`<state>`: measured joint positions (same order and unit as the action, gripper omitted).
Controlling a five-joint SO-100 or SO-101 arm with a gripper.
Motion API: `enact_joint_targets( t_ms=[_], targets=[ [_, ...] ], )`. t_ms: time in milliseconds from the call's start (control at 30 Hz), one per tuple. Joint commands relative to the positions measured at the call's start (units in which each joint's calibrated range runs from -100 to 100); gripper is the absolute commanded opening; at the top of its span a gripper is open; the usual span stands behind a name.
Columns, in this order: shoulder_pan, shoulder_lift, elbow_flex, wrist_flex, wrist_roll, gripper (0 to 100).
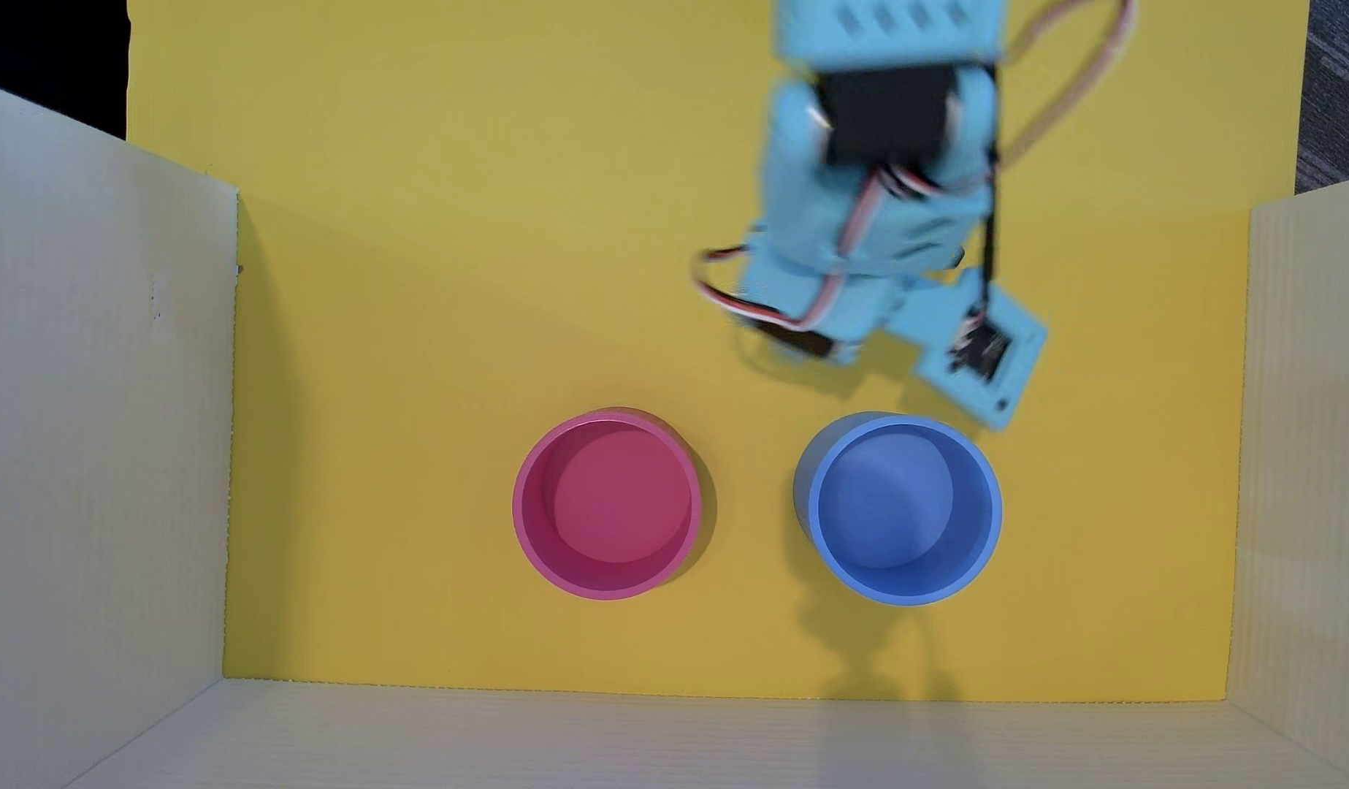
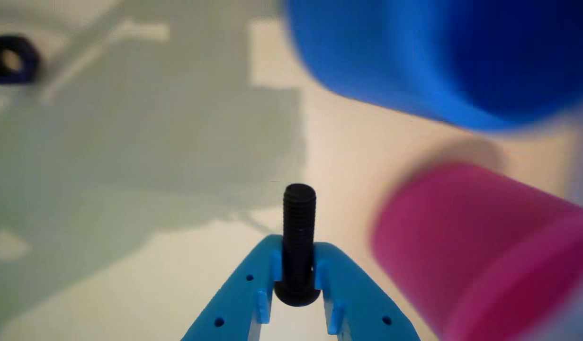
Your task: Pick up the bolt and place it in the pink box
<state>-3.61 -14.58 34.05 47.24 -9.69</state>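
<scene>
In the wrist view my blue gripper (image 2: pixel 297 258) is shut on the black bolt (image 2: pixel 299 222), which sticks out past the fingertips with its threaded shaft forward and its rounded head between the fingers. It is held above the floor. The pink box (image 2: pixel 480 255) lies to the right and the blue container (image 2: pixel 438 57) is at the upper right. In the overhead view the arm (image 1: pixel 868 250) hangs above the yellow floor, up and right of the pink box (image 1: pixel 606 584). The bolt and fingers are hidden under the arm there.
A black hex nut (image 2: pixel 9 59) lies on the floor at the far left of the wrist view. The blue container (image 1: pixel 899 592) stands right of the pink box. Pale cardboard walls (image 1: pixel 94 455) enclose the yellow floor (image 1: pixel 428 303) on the left, right and bottom.
</scene>
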Motion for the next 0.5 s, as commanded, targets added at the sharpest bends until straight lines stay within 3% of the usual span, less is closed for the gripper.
enact_joint_targets(
  t_ms=[0, 167, 467],
  targets=[
    [4.3, -8.6, -2.6, 0.4, 1.5, 1],
    [8.9, -9.2, -5.8, 0.3, 1.5, 1],
    [9.6, 3.5, -19.6, 0.3, 1.5, 1]
  ],
)
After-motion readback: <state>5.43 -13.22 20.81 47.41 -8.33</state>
